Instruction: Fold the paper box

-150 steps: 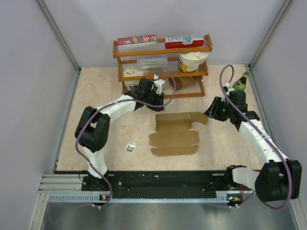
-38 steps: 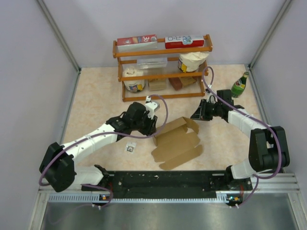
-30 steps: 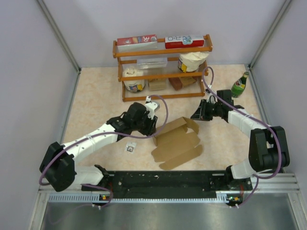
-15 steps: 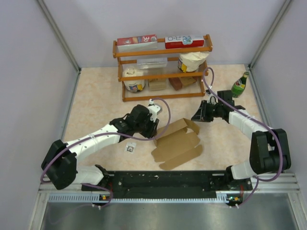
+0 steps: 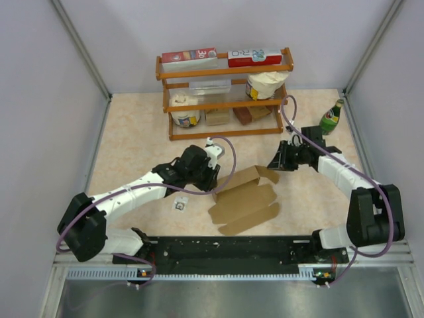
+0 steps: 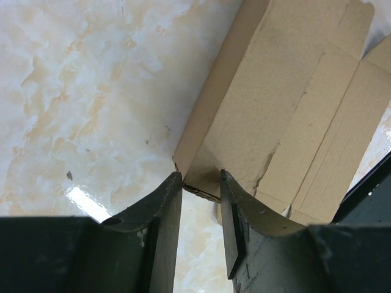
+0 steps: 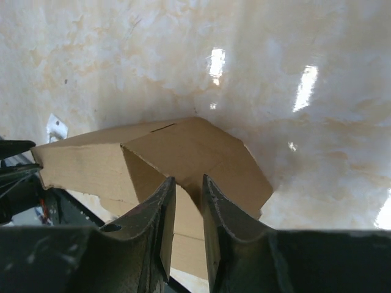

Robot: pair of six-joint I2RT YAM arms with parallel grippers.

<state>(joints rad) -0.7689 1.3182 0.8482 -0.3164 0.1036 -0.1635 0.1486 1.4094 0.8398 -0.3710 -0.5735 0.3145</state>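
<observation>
Plain brown creased cardboard paper box [image 5: 244,199], flat flapped sheet, long axis diagonal, right end farther. Left gripper [image 6: 201,178] pinches corner; right gripper [image 7: 188,180] open at raised flap.

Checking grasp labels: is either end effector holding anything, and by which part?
Only one holds the paper box: the left end effector pinches a corner of its raised side wall, the right end effector holds nothing.

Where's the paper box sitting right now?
Top external view: the paper box lies about centre, near the front edge of the table, its left corner at the left hand and its raised far flap at the right hand.
</observation>
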